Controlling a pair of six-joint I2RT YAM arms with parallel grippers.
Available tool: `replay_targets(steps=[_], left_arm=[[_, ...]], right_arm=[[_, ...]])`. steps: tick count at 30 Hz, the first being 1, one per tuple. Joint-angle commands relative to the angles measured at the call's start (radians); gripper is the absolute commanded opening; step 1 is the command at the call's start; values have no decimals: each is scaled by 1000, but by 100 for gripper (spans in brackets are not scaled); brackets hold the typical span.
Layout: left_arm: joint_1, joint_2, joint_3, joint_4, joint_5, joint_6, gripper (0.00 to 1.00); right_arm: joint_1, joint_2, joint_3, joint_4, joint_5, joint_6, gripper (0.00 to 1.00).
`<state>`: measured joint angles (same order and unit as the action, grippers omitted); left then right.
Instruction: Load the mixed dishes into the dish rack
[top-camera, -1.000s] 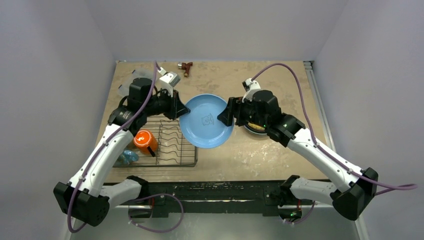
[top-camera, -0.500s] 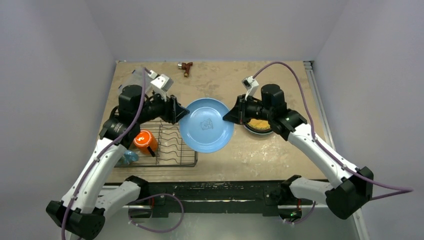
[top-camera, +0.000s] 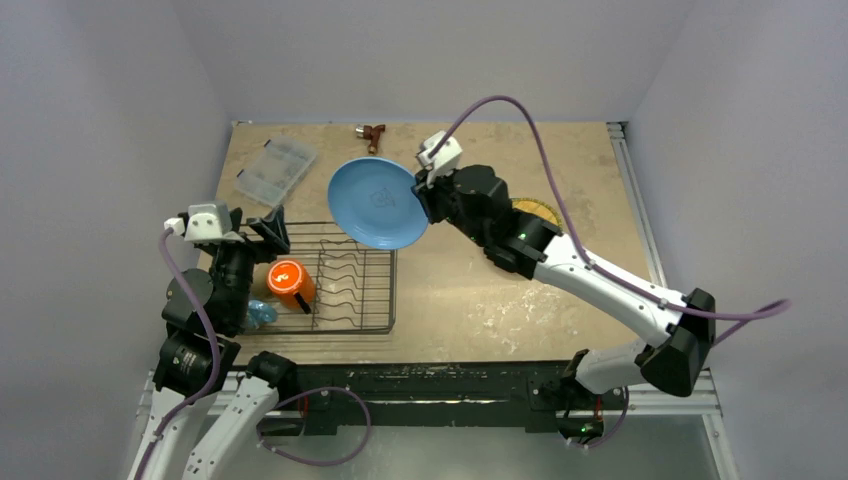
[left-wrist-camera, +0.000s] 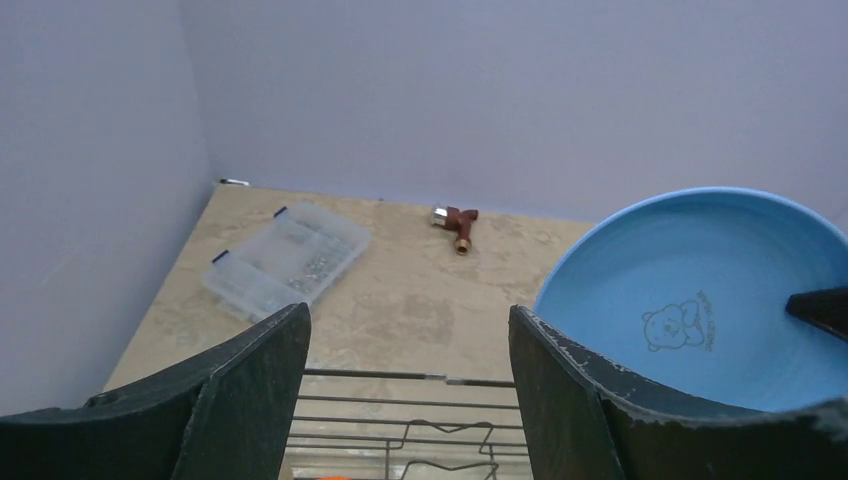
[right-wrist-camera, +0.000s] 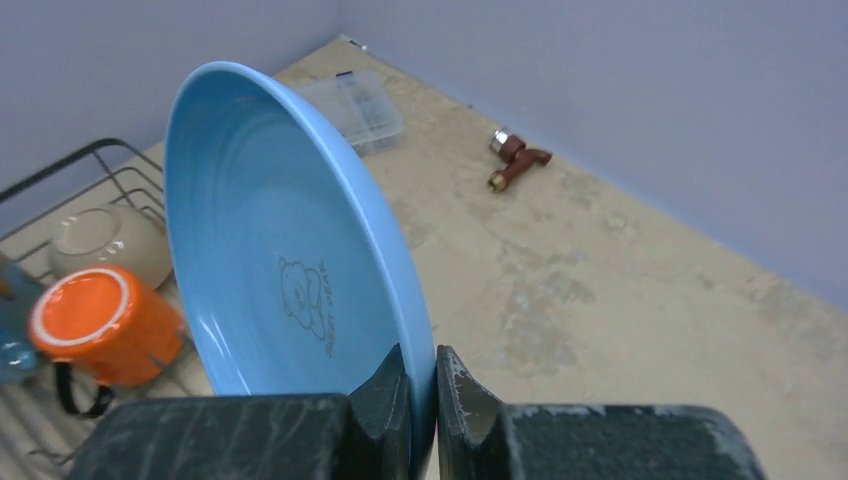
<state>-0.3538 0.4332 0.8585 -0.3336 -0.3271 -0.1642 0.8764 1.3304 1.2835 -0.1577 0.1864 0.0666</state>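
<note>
The light blue plate (top-camera: 372, 203) hangs tilted on edge over the far right corner of the dish rack (top-camera: 352, 300). My right gripper (top-camera: 425, 197) is shut on its rim; the wrist view shows both fingers pinching the plate (right-wrist-camera: 270, 230) at the gripper (right-wrist-camera: 435, 392). My left gripper (top-camera: 272, 232) is open and holds nothing, hovering above the rack's far left corner, apart from the plate (left-wrist-camera: 700, 290). The rack holds the orange mug (top-camera: 288, 281), the blue mug (top-camera: 257, 315) and a small white bowl (right-wrist-camera: 105, 240). The yellow plate (top-camera: 537, 211) lies partly hidden behind the right arm.
A clear plastic compartment box (top-camera: 275, 168) lies at the far left of the table. A small brown tool (top-camera: 372, 133) sits by the back wall. The rack's wavy dividers (top-camera: 345, 275) stand to the right of the mugs.
My left gripper opened, let go of the plate and drew back up and to the left. My right gripper shut on the rim and carried the plate left, tipping it onto its edge.
</note>
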Motion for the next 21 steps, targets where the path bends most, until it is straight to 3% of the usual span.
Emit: replay_targets(steps=[1, 10, 17, 21], left_arm=[[4, -42, -44, 95, -177, 12, 72], [56, -57, -44, 99, -214, 9, 75], [77, -57, -47, 103, -200, 5, 75], [87, -54, -46, 102, -194, 1, 75]], right_arm=[[138, 101, 91, 187, 317, -310, 0], [323, 341, 128, 520, 588, -708, 0], [353, 413, 96, 676, 590, -879, 0], [357, 414, 87, 646, 531, -880, 0]])
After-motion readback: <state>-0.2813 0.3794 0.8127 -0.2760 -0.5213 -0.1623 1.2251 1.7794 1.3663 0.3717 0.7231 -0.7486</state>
